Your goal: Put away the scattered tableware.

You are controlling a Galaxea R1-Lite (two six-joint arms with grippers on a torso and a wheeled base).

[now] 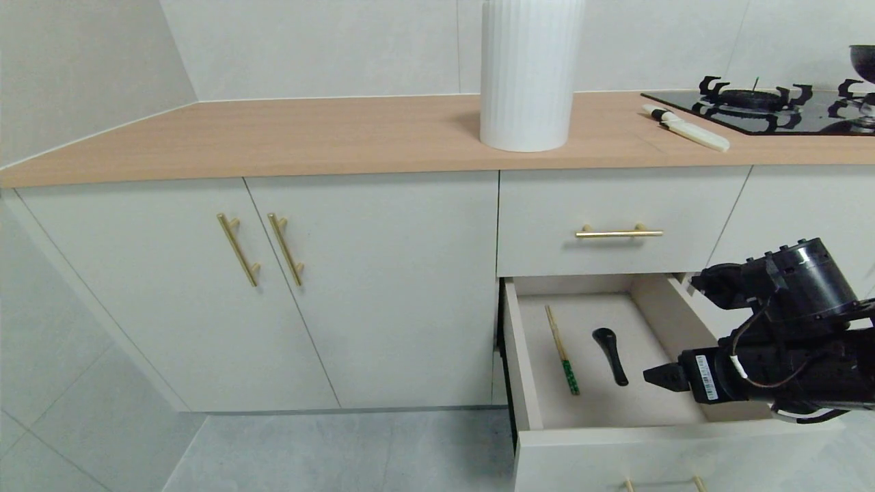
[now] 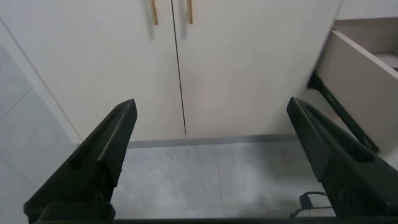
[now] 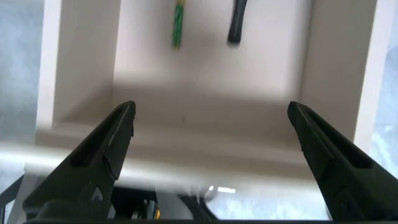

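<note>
A wooden countertop is running under the tiled wall; the head view is giving you a knife lying on it beside the hob; below, the open drawer is holding chopsticks and a black spoon; the right wrist view is showing your right gripper spread wide and empty over the drawer's front, with both pieces lying ahead of it, untouched; your left gripper is gaping empty before the cabinet doors.

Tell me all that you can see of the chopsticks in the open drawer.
The chopsticks are slim sticks, seemingly a pair lying close together, light wood in look, with green ends toward the drawer front. They rest flat on the floor of the open drawer, nearer its left wall, beside the black spoon but apart from it. Nothing else touches them.
</note>
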